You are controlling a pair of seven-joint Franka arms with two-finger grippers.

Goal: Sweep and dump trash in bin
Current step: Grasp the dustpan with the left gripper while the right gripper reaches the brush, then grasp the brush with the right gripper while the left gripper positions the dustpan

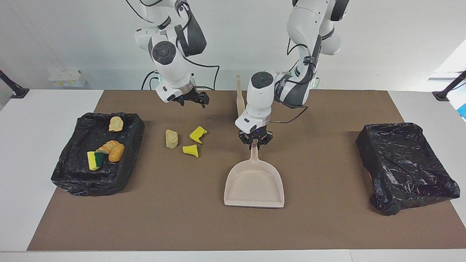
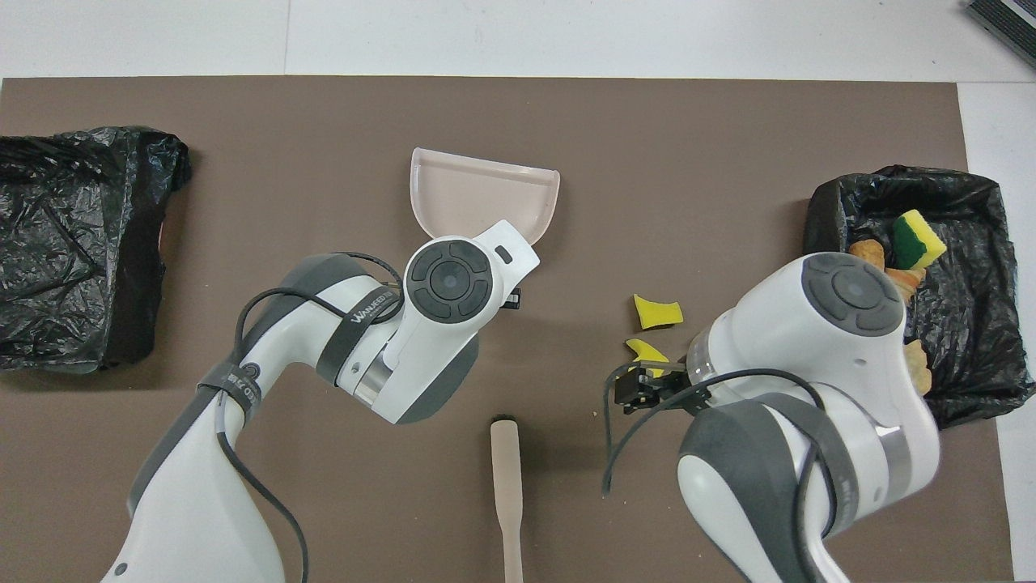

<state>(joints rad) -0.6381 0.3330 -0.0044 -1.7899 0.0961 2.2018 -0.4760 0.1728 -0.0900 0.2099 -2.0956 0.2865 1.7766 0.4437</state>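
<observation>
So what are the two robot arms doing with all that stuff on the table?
They are cleaning up trash. The left gripper has its jaws shut on the handle of the beige dustpan. The right gripper hangs empty in the air over the brown mat. Three scraps lie loose on the mat: a tan lump and two yellow sponge pieces. Other scraps are already in the black-lined bin at the right arm's end. The brush handle lies untouched on the mat.

We find the brush (image 2: pixel 506 486) cut off below; the dustpan (image 2: pixel 486 190) handle is hidden overhead.
</observation>
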